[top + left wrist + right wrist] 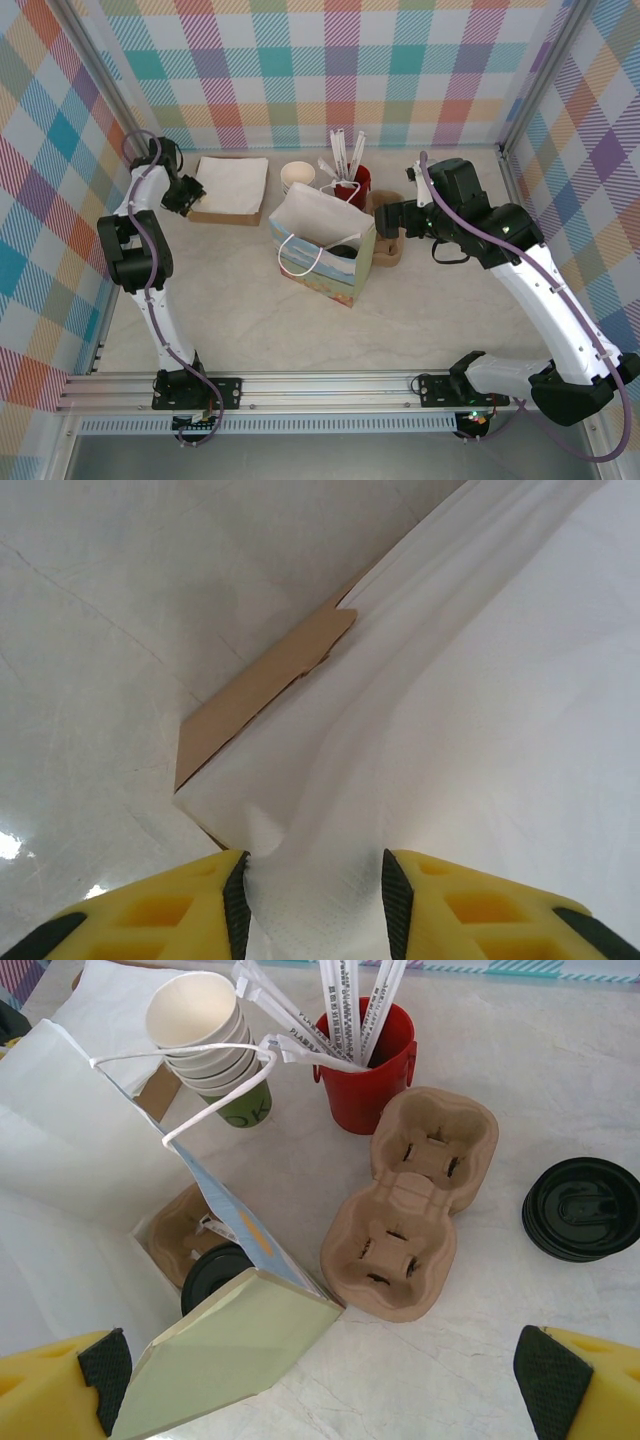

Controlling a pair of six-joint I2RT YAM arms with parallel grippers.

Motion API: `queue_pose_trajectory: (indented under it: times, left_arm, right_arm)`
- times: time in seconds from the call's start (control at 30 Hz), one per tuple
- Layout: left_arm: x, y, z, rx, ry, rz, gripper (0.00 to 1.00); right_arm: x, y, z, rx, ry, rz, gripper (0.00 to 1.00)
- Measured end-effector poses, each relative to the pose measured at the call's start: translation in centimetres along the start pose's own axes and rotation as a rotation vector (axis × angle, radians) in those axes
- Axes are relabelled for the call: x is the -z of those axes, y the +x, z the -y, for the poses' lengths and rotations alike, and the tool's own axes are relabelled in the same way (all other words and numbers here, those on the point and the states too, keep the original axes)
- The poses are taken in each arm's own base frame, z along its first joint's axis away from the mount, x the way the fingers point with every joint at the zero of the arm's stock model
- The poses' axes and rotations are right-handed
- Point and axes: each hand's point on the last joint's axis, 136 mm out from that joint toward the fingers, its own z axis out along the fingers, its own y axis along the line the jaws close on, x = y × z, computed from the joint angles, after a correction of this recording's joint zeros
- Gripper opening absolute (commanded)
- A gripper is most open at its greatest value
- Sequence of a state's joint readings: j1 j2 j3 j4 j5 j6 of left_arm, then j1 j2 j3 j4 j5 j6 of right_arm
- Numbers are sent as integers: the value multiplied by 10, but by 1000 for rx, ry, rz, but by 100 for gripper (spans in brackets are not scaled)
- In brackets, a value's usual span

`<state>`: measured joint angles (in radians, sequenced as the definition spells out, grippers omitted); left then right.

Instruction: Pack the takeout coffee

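- left gripper [314, 885] pinches the top napkin [450, 730] of the stack in the cardboard tray [255, 700], sheet bunched between its pads.
- paper bag [318, 235] stands mid-table, mouth open; the takeout coffee [213, 1275] sits inside it in a pulp carrier [172, 1240], black lid up.
- right gripper [320, 1380] hovers by the bag, jaws wide apart, holding nothing.
- step, i judge: coffee is packed, napkin goes in next. needs one sheet peeled off, carried right, dropped in the mouth clear of the string handles [215, 1100].

Bright, even light; soft shadows
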<state>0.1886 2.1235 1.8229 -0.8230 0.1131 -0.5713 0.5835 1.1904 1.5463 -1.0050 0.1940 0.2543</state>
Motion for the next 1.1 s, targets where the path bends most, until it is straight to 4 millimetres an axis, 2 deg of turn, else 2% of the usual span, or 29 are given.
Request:
queue_pose_trajectory:
  times: [0.13, 0.37, 0.83, 1.1]
  left_arm:
    - [4, -2, 3, -8, 4, 3, 40]
    - [10, -8, 8, -14, 19, 20, 48]
    - [11, -3, 6, -16, 11, -2, 49]
    - [11, -3, 6, -15, 10, -2, 53]
  right_arm:
    - [0, 0, 0, -1, 0, 2, 100]
    - [-5, 1, 0, -1, 3, -6, 100]
    - [-11, 1, -1, 0, 0, -14, 100]
    - [-15, 5, -2, -2, -3, -30, 100]
